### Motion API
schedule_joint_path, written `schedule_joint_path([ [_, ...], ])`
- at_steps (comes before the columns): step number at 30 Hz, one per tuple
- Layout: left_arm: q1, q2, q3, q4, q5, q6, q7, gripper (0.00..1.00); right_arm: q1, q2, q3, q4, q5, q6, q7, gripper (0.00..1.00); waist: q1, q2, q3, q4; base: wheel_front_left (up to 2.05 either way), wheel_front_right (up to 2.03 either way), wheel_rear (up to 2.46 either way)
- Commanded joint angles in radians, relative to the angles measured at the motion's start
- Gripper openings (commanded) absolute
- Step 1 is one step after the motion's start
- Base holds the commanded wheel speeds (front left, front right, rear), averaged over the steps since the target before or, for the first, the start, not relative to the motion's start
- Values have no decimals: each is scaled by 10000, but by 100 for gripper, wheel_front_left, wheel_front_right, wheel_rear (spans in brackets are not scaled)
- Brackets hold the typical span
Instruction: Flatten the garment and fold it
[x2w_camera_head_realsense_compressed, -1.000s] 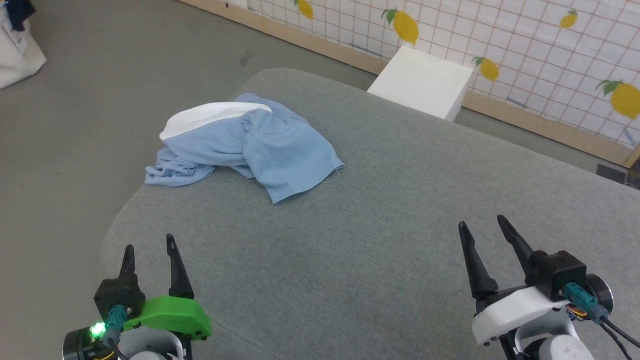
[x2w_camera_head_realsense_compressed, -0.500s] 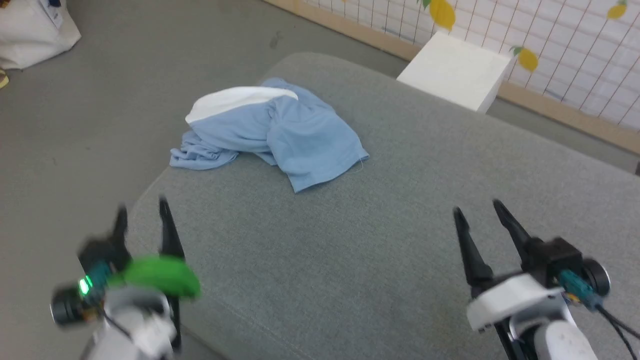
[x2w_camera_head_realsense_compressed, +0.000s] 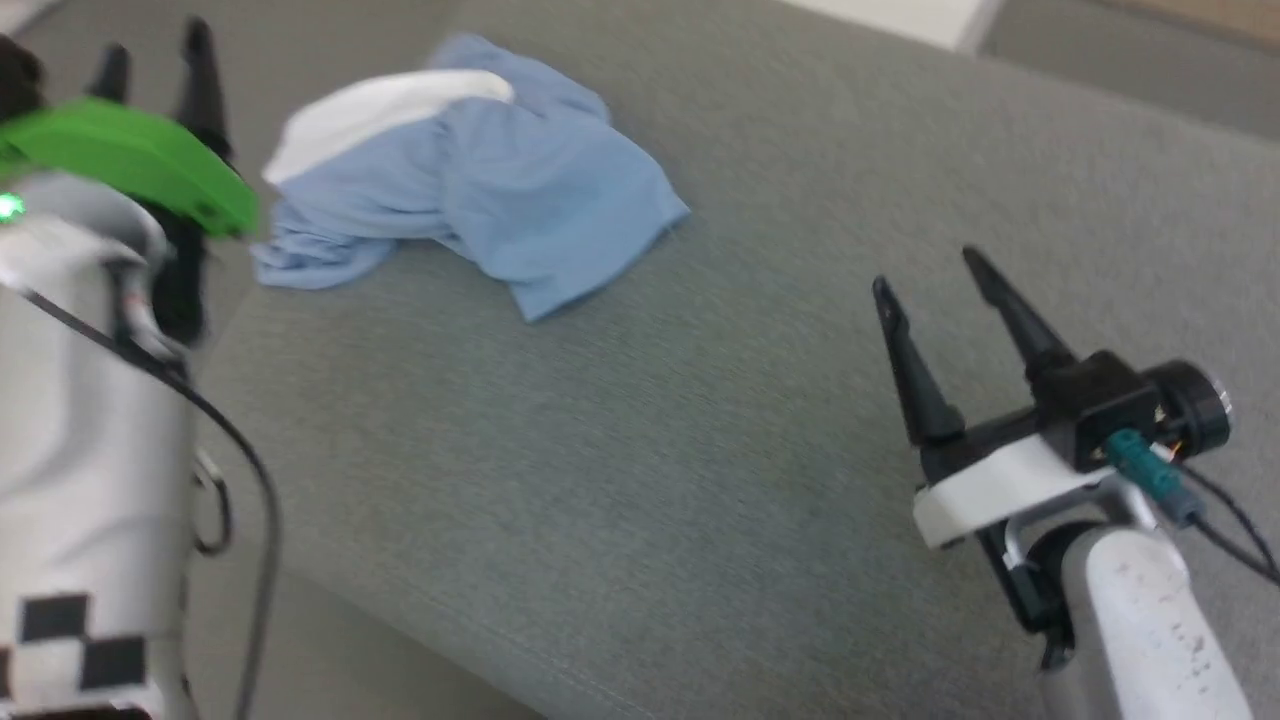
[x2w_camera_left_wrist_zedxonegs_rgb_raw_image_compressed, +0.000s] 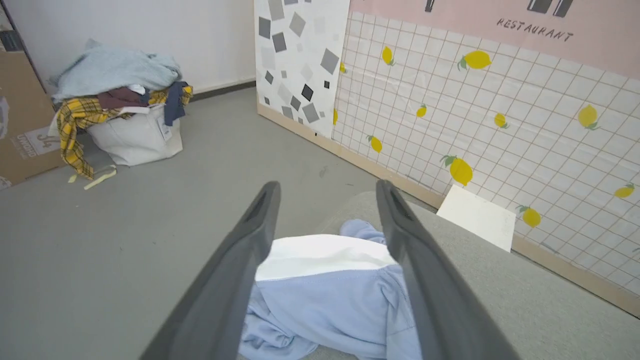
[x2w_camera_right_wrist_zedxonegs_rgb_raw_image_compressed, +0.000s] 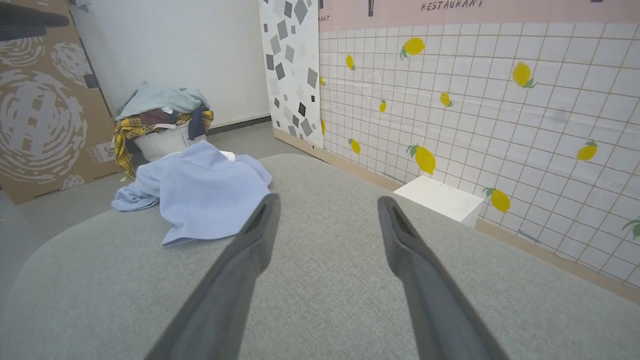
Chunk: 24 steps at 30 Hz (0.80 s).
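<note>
Polo shirt (x2w_camera_head_realsense_compressed: 480, 190) crumpled at corner of grey fabric cushion (x2w_camera_head_realsense_compressed: 700, 450), grey floor (x2w_camera_left_wrist_zedxonegs_rgb_raw_image_compressed: 150, 240), lemon-print wall (x2w_camera_left_wrist_zedxonegs_rgb_raw_image_compressed: 500, 125), laundry bag (x2w_camera_left_wrist_zedxonegs_rgb_raw_image_compressed: 135, 137), left gripper (x2w_camera_left_wrist_zedxonegs_rgb_raw_image_compressed: 326, 185), right gripper (x2w_camera_head_realsense_compressed: 925, 270) both spread, empty.

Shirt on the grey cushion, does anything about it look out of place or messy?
Yes. The shirt lies crumpled in a heap by the far left edge of the cushion. It is folded over itself with a white part on top, and one bunched end reaches the edge. No tear or stain shows.
</note>
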Motion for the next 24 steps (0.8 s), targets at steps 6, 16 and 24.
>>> schedule_joint_path([
  [6, -1094, 749, 484, 982, -867, 179, 2318, 100, -553, -181, -7, -163, -8, -17, -201, 100, -4, 0, 3401, -2956, 0, 0, 0],
  [16, -487, 1194, 1019, 1798, -1896, 932, 5139, 100, -745, -83, 2, 239, 190, -17, -710, 100, -4, 0, 3694, -3760, 0, 0, 0],
  [24, 826, 1741, 810, 1270, -1585, 1323, 5891, 0, -618, 22, -66, 773, 325, -17, -996, 100, -4, 0, 2675, -3783, 0, 0, 0],
])
